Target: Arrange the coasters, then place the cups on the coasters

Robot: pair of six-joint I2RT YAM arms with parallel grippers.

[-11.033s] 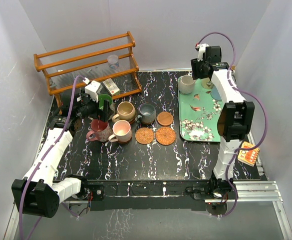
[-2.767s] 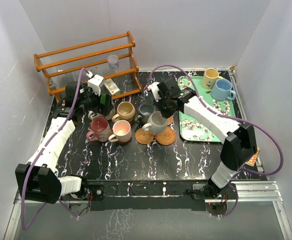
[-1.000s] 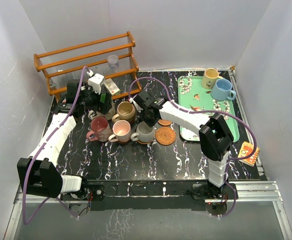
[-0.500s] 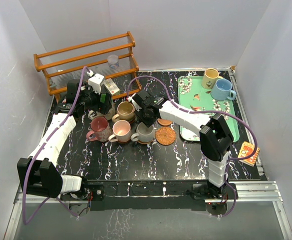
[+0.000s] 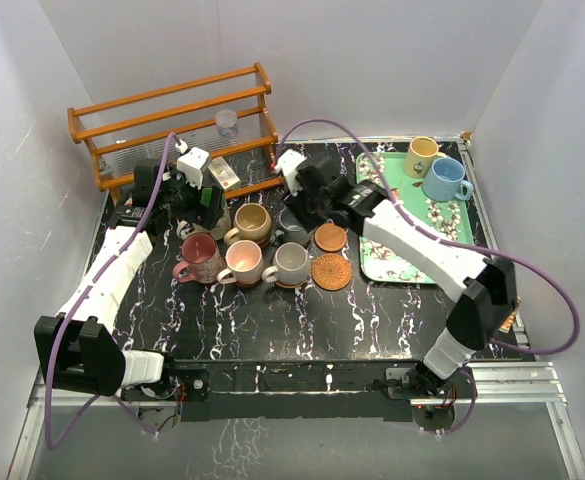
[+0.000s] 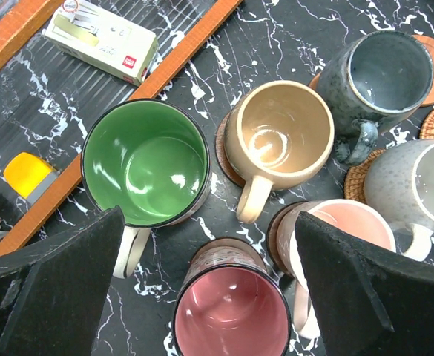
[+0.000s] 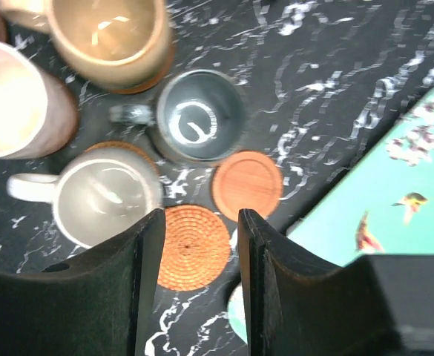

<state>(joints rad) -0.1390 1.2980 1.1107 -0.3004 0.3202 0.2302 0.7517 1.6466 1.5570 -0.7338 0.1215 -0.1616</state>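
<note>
The right gripper (image 7: pixel 200 222) hangs with jaws parted and empty. Straight beneath the gap lies a bare round tan woven wicker coaster (image 7: pixel 194 256), and just past the fingertips a bare round orange wooden coaster (image 7: pixel 248 184). Well off to the jaws' outer side, on the green flowered tray (image 5: pixel 397 262), an upright blue ceramic mug (image 5: pixel 442 181) stands mouth-up, handle pointing away from them, beside a yellow ceramic mug (image 5: pixel 421 155). These are probably next, and this arm is nearer. The left gripper (image 6: pixel 208 222), spread wide and holding nothing, hovers over the green ceramic mug (image 6: pixel 144 162).
</note>
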